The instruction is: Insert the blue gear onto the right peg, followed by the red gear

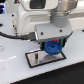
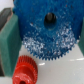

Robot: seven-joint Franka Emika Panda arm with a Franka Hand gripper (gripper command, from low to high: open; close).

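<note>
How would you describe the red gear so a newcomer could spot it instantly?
Start at the white plate with a black border under the arm. The blue gear hangs over it in the jaws; the red gear sits right beside it, smaller and the only bright-red thing there.

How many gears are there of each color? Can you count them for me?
Blue gear: 1
Red gear: 1
Total: 2 gears
</note>
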